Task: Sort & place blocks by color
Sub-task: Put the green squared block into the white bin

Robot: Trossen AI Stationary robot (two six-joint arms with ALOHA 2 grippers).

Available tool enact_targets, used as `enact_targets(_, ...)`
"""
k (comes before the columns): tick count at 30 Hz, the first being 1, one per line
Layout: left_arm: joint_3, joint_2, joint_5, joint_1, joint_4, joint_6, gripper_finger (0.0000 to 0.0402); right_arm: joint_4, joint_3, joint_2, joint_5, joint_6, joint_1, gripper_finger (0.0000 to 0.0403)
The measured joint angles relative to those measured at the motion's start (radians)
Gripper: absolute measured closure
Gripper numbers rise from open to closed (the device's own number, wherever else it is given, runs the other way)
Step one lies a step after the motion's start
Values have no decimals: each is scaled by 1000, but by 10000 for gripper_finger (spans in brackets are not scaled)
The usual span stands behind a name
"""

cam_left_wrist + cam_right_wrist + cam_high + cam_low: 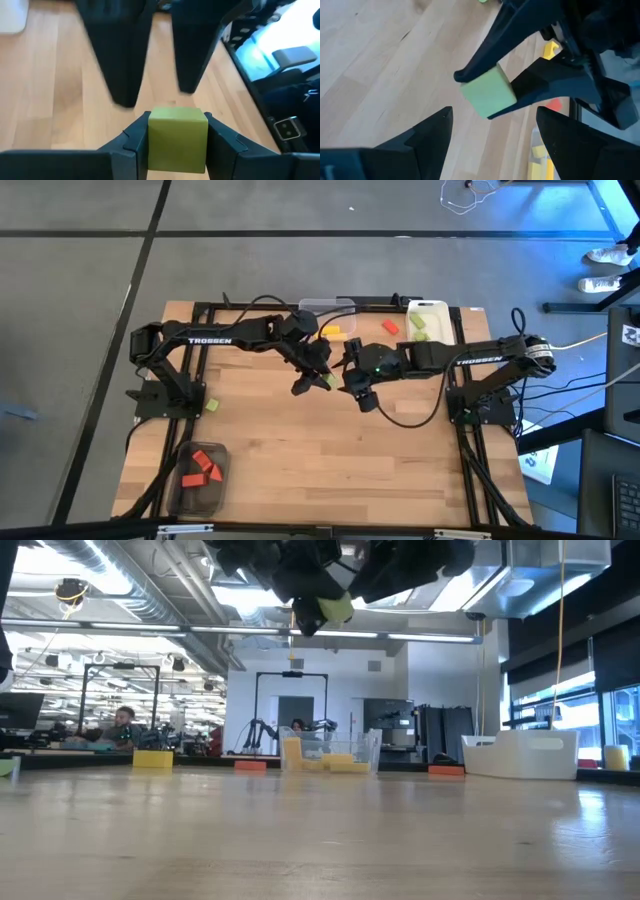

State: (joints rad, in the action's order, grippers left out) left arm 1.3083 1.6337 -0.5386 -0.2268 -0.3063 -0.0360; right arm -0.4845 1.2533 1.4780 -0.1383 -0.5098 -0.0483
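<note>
A light green cube (177, 140) sits between the fingers of my left gripper (324, 380), high over the middle of the table; it also shows in the low view (335, 608). My right gripper (492, 140) is open and faces that cube (487, 92) from the table's right, with its fingers apart and a little short of it. Loose blocks lie by the far edge: a yellow one (352, 345) and a red one (390, 327); a green one (211, 406) lies about halfway down the table's left side. My left gripper pinches the green cube between its two fingers, one finger (132, 145) on each of two opposite side faces (152, 142). The fingers come from above, slanting toward the table's near right. The cube is lifted clear of the table, at the fingers' free ends.
A clear container with red blocks (200, 470) stands at the near left corner. A clear container with yellow blocks (327, 308) and a white one with green blocks (428, 320) stand along the far edge. Bare wood lies across the table's middle and near right.
</note>
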Motion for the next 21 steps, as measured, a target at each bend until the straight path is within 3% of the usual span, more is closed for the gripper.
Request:
enact_targets(10,0,4,31,0,9,5,273,25,0,0,59,-44,-12,114)
enact_targets(21,1,12,-24,0,34,30,273,73,0,29,70,-84,-23,114)
